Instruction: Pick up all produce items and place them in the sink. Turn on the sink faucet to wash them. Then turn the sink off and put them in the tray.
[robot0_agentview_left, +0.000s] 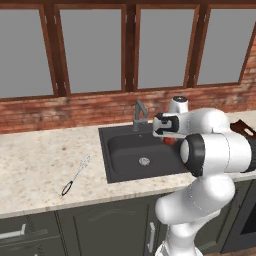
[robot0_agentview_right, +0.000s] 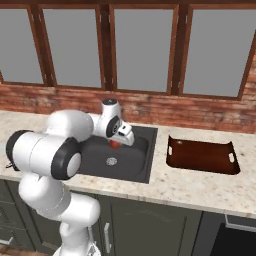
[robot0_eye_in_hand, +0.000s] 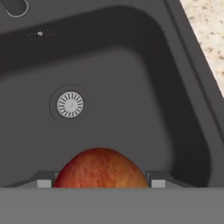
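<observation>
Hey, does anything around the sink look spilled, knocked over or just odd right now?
Nothing spilled or damaged. The only stray item is a whisk lying loose on the counter left of the sink. The tray sits flat.

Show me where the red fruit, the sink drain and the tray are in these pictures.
red fruit (robot0_eye_in_hand: 100, 168): hand view, middle of its visible skin.
sink drain (robot0_eye_in_hand: 70, 104): hand view, centre of the silver strainer.
tray (robot0_agentview_right: 200, 156): right base view, bare floor of the tray.

Glossy white rounded arm segments with black joint bands, grey-capped wrist, small dark-tipped gripper (robot0_eye_in_hand: 101, 183).
</observation>
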